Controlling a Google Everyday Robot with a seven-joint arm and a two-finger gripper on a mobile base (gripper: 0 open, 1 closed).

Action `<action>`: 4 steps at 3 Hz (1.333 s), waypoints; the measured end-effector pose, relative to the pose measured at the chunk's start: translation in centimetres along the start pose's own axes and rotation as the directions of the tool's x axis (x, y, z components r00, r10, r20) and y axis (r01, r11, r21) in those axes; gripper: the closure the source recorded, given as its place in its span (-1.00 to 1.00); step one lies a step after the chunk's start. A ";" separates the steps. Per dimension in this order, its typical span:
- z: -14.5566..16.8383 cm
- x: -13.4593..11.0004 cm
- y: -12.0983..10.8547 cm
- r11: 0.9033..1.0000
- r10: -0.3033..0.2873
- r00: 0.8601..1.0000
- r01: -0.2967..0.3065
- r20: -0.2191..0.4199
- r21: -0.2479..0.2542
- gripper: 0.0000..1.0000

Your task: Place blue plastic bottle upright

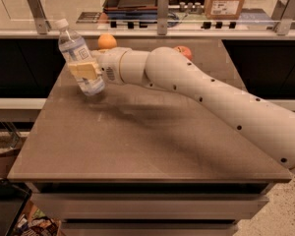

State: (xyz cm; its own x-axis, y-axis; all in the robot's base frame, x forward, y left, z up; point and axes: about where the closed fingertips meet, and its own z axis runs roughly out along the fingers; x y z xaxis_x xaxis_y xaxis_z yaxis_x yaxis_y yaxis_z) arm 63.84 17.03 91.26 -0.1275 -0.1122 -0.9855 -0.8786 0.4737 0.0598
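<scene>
Tool [83, 71] clamped on tilted blue plastic bottle [72, 46] over brown tabletop [137, 146] (glass-railed counter [201, 33] behind)

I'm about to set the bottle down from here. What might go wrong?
1. The bottle is tilted in the end effector, cap leaning left. Released like this, it would likely topple.
2. It is near the table's left edge, so a fallen bottle might roll off.
3. The orange sits just behind the wrist, and swinging the arm back may knock it.
</scene>
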 end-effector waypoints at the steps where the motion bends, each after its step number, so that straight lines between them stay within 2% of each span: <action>1: 0.4 1.4 0.1 0.999 0.035 0.999 -0.035 0.011 -0.004 1.00; 2: 0.3 2.6 0.1 0.998 0.064 0.998 -0.064 0.027 0.002 1.00; 4: 0.0 2.1 0.1 0.997 0.078 0.997 -0.079 0.026 0.008 1.00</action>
State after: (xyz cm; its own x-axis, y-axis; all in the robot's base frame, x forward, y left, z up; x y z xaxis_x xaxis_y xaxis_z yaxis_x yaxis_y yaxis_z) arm 63.45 16.80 89.17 -0.1839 -0.0518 -0.9816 -0.8623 0.4879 0.1358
